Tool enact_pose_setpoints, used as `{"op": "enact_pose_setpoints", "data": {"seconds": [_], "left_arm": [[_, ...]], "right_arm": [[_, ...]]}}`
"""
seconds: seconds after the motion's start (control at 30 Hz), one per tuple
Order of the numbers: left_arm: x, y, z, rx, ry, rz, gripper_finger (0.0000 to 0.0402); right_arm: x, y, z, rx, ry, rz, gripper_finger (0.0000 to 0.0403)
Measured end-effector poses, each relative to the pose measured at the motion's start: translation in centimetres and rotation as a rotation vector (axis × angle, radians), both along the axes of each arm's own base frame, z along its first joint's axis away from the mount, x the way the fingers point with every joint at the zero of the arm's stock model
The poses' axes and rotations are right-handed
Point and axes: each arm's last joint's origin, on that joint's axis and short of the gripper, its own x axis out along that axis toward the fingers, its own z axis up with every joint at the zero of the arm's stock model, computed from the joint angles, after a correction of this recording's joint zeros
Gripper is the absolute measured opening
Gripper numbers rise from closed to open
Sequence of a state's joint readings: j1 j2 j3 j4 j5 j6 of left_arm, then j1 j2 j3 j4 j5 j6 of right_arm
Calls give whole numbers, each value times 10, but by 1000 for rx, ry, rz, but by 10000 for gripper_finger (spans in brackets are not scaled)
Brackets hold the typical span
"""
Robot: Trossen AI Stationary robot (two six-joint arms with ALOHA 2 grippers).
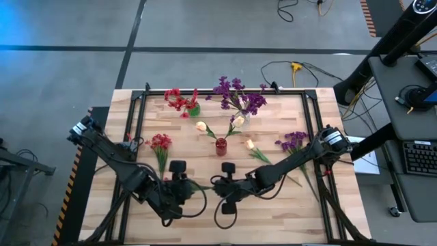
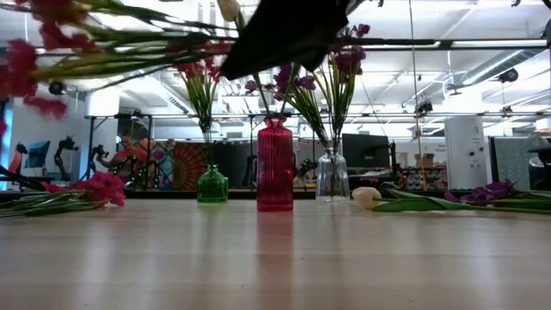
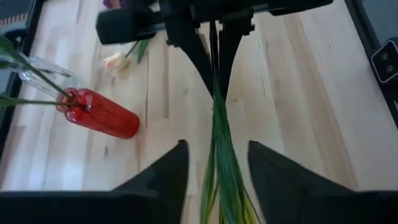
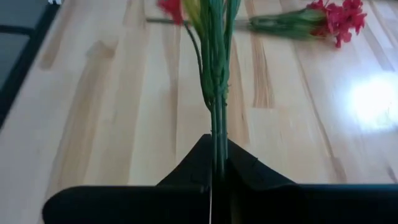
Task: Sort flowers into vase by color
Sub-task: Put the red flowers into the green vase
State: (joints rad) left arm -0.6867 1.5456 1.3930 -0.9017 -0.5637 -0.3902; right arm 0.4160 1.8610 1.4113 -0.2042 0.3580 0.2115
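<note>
- Right end effector (image 4: 217,163) pinches the green stems of a red flower sprig (image 4: 211,74).
- Left end effector (image 3: 214,165) is spread, those stems between its fingers.

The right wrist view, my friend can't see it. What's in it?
The right gripper has its dark fingers shut on the thin green stems of a red-blossomed flower sprig, above the light wooden table. Another red flower sprig lies on the table beyond.

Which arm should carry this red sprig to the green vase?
Probably right: the right gripper is shut on the sprig's stems. The left gripper is open around them. The green vase already holds red flowers.
</note>
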Motion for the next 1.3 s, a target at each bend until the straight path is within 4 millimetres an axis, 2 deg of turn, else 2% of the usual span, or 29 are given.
{"op": "enact_pose_setpoints", "data": {"seconds": [0.13, 0.23, 0.4, 0.57, 0.67, 0.8, 0.93, 1.07, 1.17, 1.3], "left_arm": [[-5, 4, 12, 34, 1, -3, 205], [-15, 6, 27, 82, -93, 52, 229], [-46, 1, 48, 130, -270, 80, 237], [-69, -10, 52, 165, -403, 85, 237], [-79, -19, 48, 208, -469, 86, 237], [-85, -26, 40, 237, -516, 87, 237], [-84, -32, 27, 252, -516, 42, 237], [-70, -44, 10, 186, -445, -198, 228], [-59, -53, 0, 128, -491, -450, 214], [-48, -38, -10, 137, -584, -479, 196]], "right_arm": [[-6, -2, -3, -17, 53, -12, 9], [-12, -4, -6, -24, 50, -22, 9], [-22, -4, -18, -33, -31, -61, 9], [-29, -9, -29, -4, -176, -46, 9], [-34, -15, -32, -3, -305, -28, 9], [-46, -22, -21, 1, -534, -8, 9], [-55, -24, -10, -17, -736, 37, 9], [-56, -24, -2, -43, -812, 85, 9], [-56, -24, 2, -86, -817, 97, 9], [-62, -25, 22, -111, -879, 102, 9]]}}
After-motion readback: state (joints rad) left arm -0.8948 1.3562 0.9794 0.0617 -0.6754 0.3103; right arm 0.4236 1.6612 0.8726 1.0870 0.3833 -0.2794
